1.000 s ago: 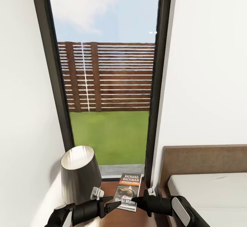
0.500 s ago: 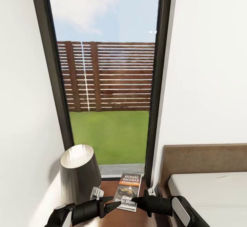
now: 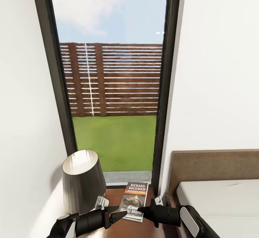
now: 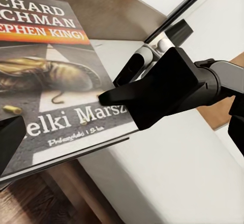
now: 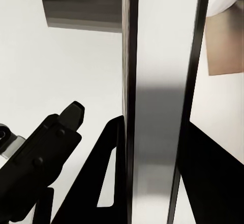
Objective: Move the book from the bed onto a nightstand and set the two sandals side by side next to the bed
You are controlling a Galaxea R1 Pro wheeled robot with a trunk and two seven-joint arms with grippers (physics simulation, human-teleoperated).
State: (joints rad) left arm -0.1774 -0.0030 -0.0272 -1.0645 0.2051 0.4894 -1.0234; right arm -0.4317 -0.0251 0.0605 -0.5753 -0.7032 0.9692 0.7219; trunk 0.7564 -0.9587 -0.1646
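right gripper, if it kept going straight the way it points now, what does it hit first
Most likely the left gripper: in the head view the right gripper points across at it, tip to tip, gripping the book in the air. Depth between them is unclear, so it might pass beside it.

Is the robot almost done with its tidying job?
Not yet, it seems. The book is held up in the right gripper, not yet on the nightstand, off the bed. The left gripper hovers at the book's near end. The sandals part looks left to do.

Glossy paper book (image 3: pixel 135 201) near smooth wooden nightstand (image 3: pixel 115 194).
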